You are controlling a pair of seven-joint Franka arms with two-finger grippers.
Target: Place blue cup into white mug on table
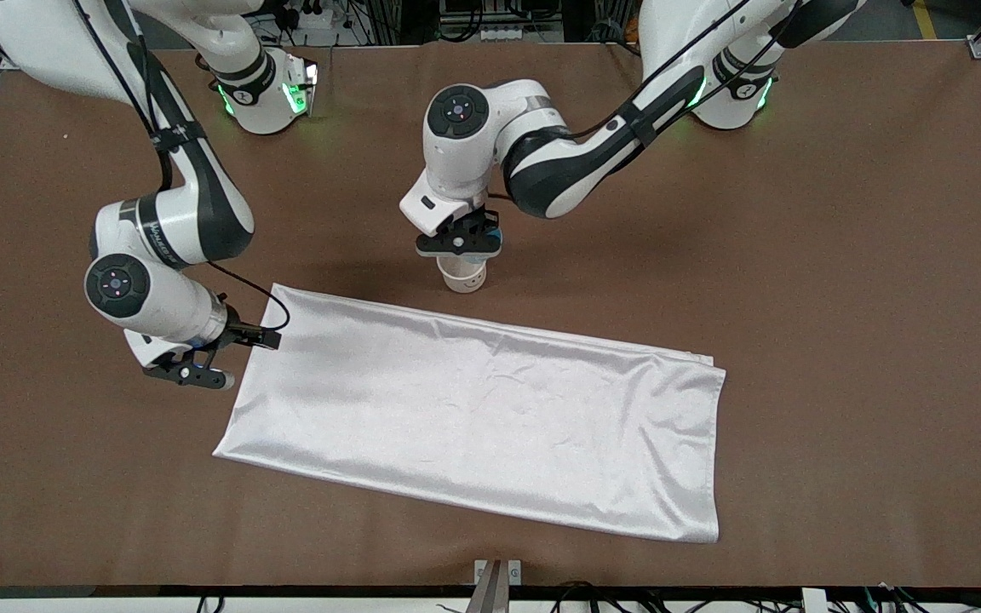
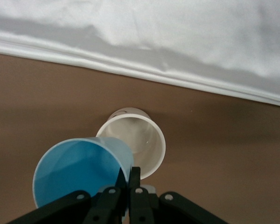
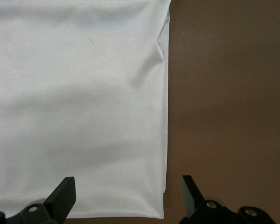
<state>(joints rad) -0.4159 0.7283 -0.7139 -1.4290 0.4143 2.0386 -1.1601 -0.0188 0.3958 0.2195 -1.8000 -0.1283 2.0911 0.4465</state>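
the left gripper (image 1: 460, 244) is hanging over the white mug (image 1: 463, 274), which is standing upright on the bench (image 1: 840, 281) just beside the edge of the white satin cloth (image 1: 490, 417) that lies farther from the front camera. in the left wrist view the gripper's fingers (image 2: 122, 183) are pinched together on the rim wall of the blue cup (image 2: 79, 170), so this gripper is grasping the cup by its edge. the cup is being held up in the air, mouth toward the wrist camera, and is sitting off to one side of the mug's (image 2: 135, 144) opening rather than centred over it; its rim is overlapping the mug's rim in that view. whether the two are touching cannot be told. in the front view only a sliver of blue (image 1: 496, 234) is showing beside the gripper.

the right gripper (image 1: 191, 371) is moving over the end of the cloth toward the right arm's end of the bench. its fingers (image 3: 63, 196) are spread wide apart, released, with nothing between them, and the cloth's border (image 3: 164, 116) is running beneath it next to bare brown bench (image 3: 228, 93).
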